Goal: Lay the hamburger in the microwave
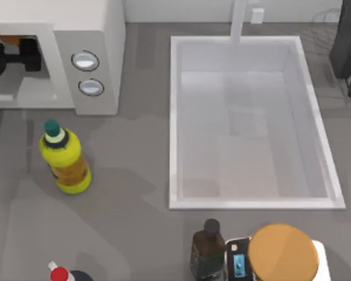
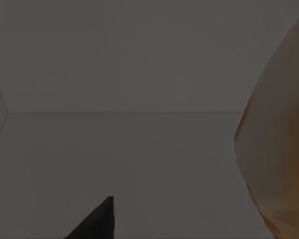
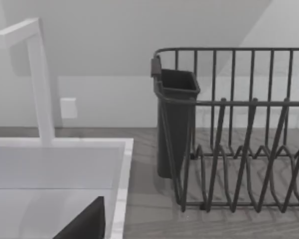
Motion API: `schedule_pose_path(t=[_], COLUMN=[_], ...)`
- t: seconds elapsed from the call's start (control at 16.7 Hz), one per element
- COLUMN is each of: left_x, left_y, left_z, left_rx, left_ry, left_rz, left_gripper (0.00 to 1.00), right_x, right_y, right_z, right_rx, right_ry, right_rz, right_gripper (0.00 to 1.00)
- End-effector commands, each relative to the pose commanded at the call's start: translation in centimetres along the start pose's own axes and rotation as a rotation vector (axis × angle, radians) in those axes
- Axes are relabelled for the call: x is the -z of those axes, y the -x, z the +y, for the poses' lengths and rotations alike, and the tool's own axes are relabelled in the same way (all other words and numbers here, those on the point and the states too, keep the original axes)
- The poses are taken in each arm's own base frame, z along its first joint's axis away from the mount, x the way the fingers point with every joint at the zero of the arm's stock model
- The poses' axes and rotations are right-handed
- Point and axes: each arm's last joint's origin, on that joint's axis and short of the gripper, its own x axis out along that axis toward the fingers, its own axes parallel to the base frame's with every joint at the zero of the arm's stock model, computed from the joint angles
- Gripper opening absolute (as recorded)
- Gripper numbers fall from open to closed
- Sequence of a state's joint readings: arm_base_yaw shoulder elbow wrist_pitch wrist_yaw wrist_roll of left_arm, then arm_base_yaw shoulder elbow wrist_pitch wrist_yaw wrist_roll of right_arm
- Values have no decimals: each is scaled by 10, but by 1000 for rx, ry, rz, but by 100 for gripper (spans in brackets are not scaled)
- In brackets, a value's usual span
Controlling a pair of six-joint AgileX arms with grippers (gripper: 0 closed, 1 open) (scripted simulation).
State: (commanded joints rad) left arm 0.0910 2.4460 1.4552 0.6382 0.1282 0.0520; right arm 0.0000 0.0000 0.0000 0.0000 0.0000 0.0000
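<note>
Orange-tan hamburger [image 2: 279,144] sits just beside the left tool [image 1: 23,55], which reaches deep into the microwave [image 1: 96,35] cavity, presumably to set it down on the floor; whether that tool clamps it I cannot tell. The right arm [image 1: 345,41] is parked.

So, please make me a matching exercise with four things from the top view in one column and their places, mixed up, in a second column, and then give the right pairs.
Things:
1. microwave
2. sink
3. yellow bottle
4. dark brown bottle

Places:
A. at the table's front edge, just left of the tan-orange disc
B. at the top left corner of the table
C. standing on the table in front of the microwave
D. set in the table on its right half, below the tap

Right pairs: 1-B, 2-D, 3-C, 4-A
</note>
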Motion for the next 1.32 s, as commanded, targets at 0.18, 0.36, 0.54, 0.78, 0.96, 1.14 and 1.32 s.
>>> schedule_pose_path(t=[0.18,0.36,0.54,0.78,0.96,1.14,1.32], left_x=[0,0,-10,-44,-45,-8,33], left_y=[0,0,37,67,105,149,189], left_z=[0,0,0,-22,-32,-27,-13], left_rx=[0,0,3,39,64,65,41], left_ry=[0,0,-2,-23,-31,-28,-16], left_rz=[0,0,-19,-159,-212,-152,-66], left_gripper=[100,100,100,100,100,100,100], right_x=[0,0,0,0,0,0,0], right_y=[0,0,0,0,0,0,0], right_z=[0,0,0,0,0,0,0], right_rx=[0,0,0,0,0,0,0], right_ry=[0,0,0,0,0,0,0], right_rz=[0,0,0,0,0,0,0], right_gripper=[100,100,100,100,100,100,100])
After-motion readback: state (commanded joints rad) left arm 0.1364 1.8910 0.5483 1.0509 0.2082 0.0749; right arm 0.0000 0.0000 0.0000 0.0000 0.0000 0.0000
